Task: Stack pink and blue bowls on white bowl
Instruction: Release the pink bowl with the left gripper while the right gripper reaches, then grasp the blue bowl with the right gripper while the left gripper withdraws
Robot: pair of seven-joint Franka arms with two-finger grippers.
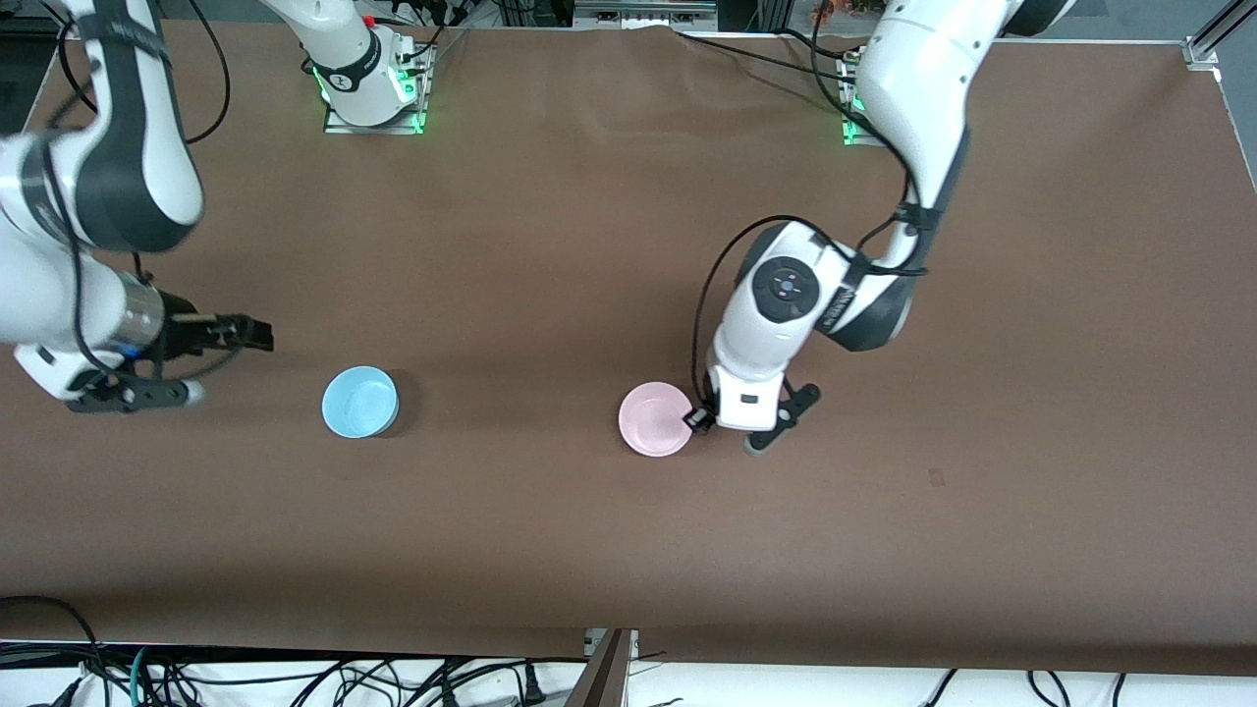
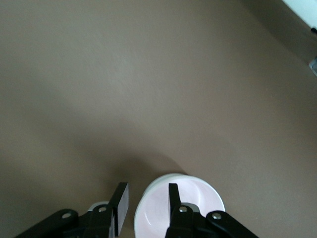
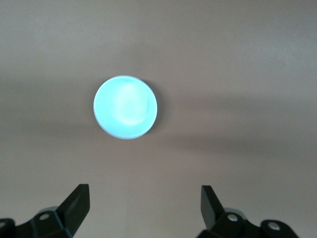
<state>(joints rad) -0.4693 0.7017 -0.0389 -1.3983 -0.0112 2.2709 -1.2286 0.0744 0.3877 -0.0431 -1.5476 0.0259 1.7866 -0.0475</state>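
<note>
Left gripper fingers straddling the pale pink smooth round bowl's rim; right gripper spread wide beside the light blue round bowl.

A pink bowl is seen on the brown table, with the left gripper at its rim at about 3 o'clock. A blue bowl is set at the pink bowl's 9 o'clock, well apart. The right gripper is held at the blue bowl's 9 o'clock, fingers spread.
</note>
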